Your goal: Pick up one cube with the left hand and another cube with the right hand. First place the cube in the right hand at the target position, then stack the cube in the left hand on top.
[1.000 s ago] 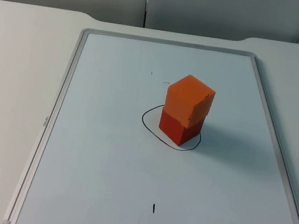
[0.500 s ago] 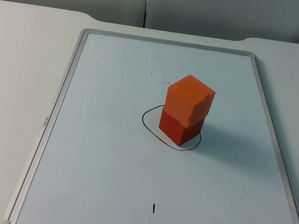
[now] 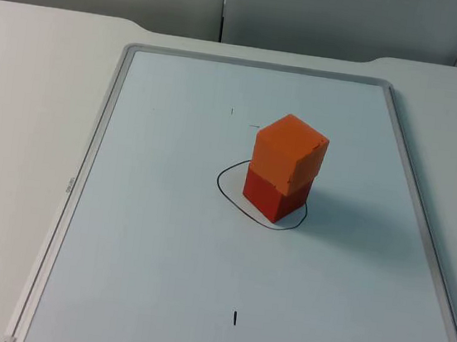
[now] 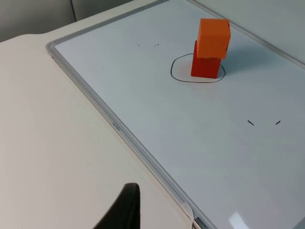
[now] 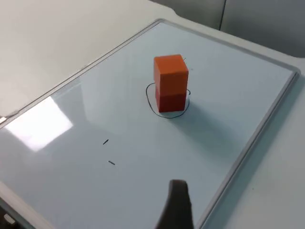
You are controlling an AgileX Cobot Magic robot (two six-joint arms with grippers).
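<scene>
Nothing has moved since the earlier frames. On the white bench (image 3: 19, 112) lies a glossy whiteboard (image 3: 160, 254) with grey frame. Near its middle, inside a hand-drawn black oval (image 3: 227, 192), the stack stands upright: matte orange cube (image 3: 289, 152) on red cube (image 3: 273, 198), turned slightly, corner toward the camera. Both pincers wait far from the stack; their opening I cannot tell.

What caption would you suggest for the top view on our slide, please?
Orange cube stacked slightly askew on red cube inside the drawn circle on the whiteboard.
</scene>
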